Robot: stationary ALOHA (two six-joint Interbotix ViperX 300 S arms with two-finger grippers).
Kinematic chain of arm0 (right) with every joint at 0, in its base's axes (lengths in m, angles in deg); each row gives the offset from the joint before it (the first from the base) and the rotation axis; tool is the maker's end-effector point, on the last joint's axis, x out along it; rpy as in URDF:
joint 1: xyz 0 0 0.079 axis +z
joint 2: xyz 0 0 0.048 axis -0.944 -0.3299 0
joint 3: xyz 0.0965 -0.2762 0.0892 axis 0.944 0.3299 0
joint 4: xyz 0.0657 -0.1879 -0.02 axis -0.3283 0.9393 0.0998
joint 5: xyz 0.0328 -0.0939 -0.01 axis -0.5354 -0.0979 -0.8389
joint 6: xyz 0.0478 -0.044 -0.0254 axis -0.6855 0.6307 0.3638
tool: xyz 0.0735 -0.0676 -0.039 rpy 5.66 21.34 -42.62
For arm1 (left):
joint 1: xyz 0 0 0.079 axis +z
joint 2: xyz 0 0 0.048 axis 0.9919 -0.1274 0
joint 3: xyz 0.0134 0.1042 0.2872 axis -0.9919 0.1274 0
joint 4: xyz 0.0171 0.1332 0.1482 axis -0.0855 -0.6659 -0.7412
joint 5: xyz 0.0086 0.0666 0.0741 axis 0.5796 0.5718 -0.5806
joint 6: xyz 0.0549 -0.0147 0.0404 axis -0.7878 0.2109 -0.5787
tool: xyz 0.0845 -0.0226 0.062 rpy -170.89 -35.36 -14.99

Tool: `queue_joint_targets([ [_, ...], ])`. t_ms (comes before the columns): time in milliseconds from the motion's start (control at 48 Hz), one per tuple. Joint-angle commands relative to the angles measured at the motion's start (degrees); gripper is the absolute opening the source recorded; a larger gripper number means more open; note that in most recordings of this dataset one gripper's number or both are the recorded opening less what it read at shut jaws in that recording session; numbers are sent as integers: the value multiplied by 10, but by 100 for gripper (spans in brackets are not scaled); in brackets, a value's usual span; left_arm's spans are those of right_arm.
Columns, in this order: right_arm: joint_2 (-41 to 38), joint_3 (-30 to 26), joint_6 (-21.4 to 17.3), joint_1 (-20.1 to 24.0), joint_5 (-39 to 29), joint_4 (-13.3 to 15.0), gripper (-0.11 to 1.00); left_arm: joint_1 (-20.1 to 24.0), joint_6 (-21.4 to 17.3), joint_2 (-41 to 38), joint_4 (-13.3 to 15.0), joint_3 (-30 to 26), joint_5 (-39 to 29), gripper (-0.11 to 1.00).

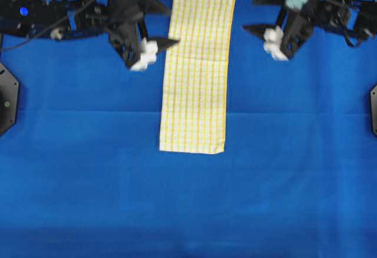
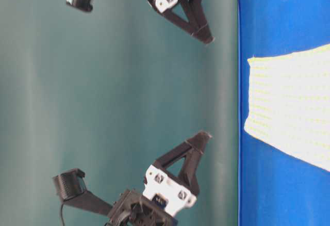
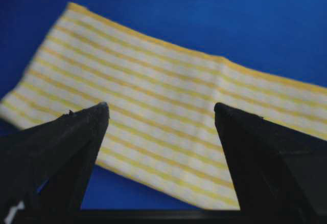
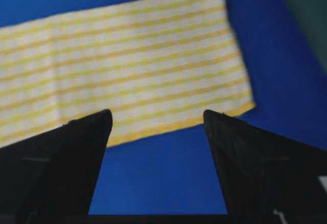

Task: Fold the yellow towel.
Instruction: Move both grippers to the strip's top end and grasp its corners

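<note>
Yellow towel (image 1: 197,69), a thin white cloth with fine yellow checked stripes and a yellow hem, lies flat on the plain blue table cover (image 1: 88,169) as a long narrow strip running from the far edge toward the middle of the table. A faint crease crosses it about midway in the overhead view. Looks like one fold is in; I judge the task partway, with the strip yet to be halved along its length.

Left gripper (image 3: 161,112): black fingers spread wide, nothing between them. From its wrist camera the towel fills the gap below the jaws. In the overhead view it sits at the towel's left edge near the far end, one fingertip overlapping that edge; I cannot tell whether it touches.

Right gripper (image 4: 157,115): fingers likewise released and empty. It sits apart from the towel's right edge, near the far right corner; its wrist view shows that corner and hem just ahead.

Step in hand, as I read it: both arms lining up on the far end.

Next move calls for lowering each gripper onto a far corner, pinching only the cloth layers and not the table cover, then carrying that end evenly toward the near hem so the edges meet square.
</note>
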Motion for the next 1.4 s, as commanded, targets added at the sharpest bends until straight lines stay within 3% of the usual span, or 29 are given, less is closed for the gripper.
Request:
queue_joint_targets([
  [0, -18, -29, 1, -18, 5, 2, 75, 24, -2, -9, 1, -18, 19, 81],
  [396, -164, -103, -2, -63, 42, -2, 76, 103, -2, -121, 1, -65, 68, 85],
  [688, -233, -137, -2, -91, 47, -2, 76, 126, -2, -212, 1, -103, 105, 85],
  [1021, -275, -156, -4, -82, 49, -2, 75, 140, 4, -250, 3, -119, 101, 80],
  [1084, -279, -158, -4, -82, 49, -2, 73, 140, 7, -250, 4, -117, 99, 74],
  [1147, -279, -159, -3, -82, 49, -1, 66, 139, 11, -250, 4, -117, 95, 62],
  [1292, -279, -161, 3, -82, 49, 2, 26, 134, 10, -250, 4, -117, 93, 20],
  [1376, -279, -161, 5, -81, 49, 4, 7, 133, 10, -250, 4, -120, 93, 3],
])
